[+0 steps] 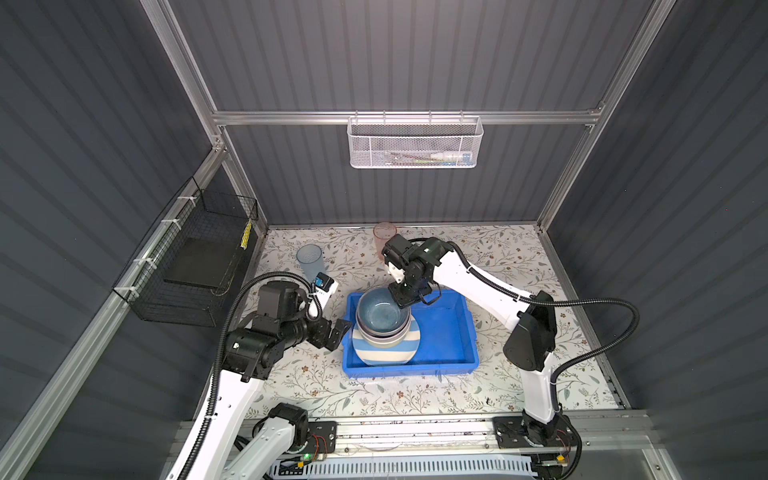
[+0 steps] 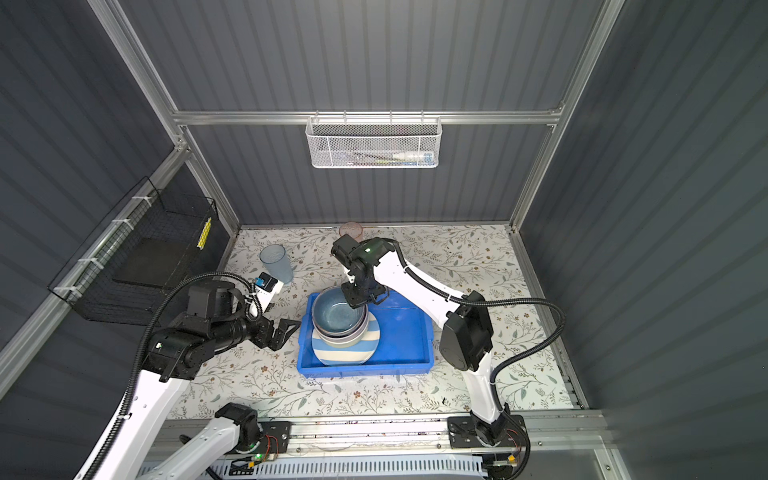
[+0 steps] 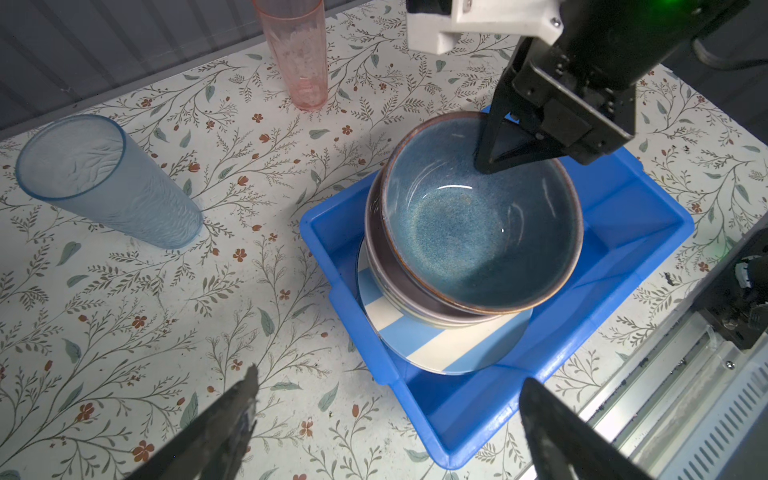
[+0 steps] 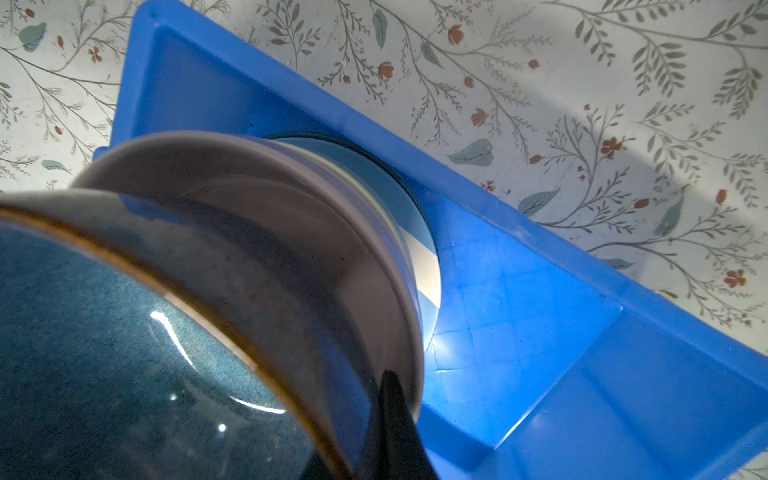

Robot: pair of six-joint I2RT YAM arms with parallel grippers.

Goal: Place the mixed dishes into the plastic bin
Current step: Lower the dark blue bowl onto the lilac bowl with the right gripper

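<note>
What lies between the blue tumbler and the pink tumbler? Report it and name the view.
Only bare floral tabletop lies between the blue tumbler and the pink tumbler, shown plainly in the left wrist view and in both top views.

Bowls [image 1: 383, 316] hide much of the striped plate [image 1: 386, 354]

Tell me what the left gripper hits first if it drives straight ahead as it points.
Probably the near wall of the blue bin: the open left gripper points at it. If it rides higher, the stacked bowls come first; height is unclear.
</note>
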